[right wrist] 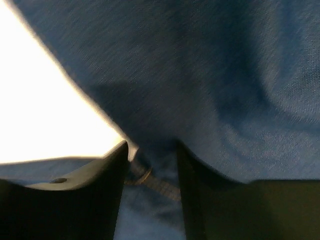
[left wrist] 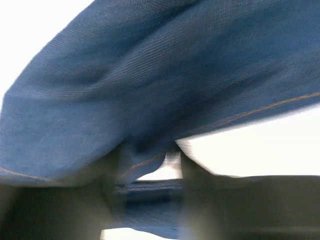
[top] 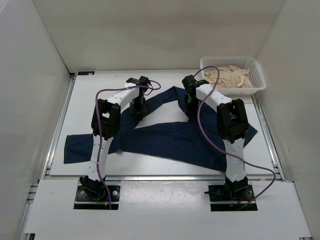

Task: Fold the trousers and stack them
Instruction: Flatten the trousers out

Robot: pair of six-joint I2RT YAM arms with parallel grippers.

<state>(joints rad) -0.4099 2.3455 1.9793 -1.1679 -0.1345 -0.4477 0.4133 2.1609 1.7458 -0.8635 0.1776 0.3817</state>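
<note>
The dark navy trousers (top: 170, 137) lie spread across the table. One leg runs to the left edge and the other is drawn up toward the back middle. My left gripper (top: 138, 111) is down on the far leg's left part. In the left wrist view it (left wrist: 147, 167) is closing on a fold of denim (left wrist: 150, 75) that drapes over the fingers. My right gripper (top: 188, 111) is down on the same leg further right. In the right wrist view it (right wrist: 152, 167) is closing on denim (right wrist: 200, 75) with a stitched seam between the fingers.
A white mesh basket (top: 232, 60) holding beige cloths (top: 230, 77) stands at the back right corner. White walls enclose the table on three sides. Purple cables loop from both arms over the trousers.
</note>
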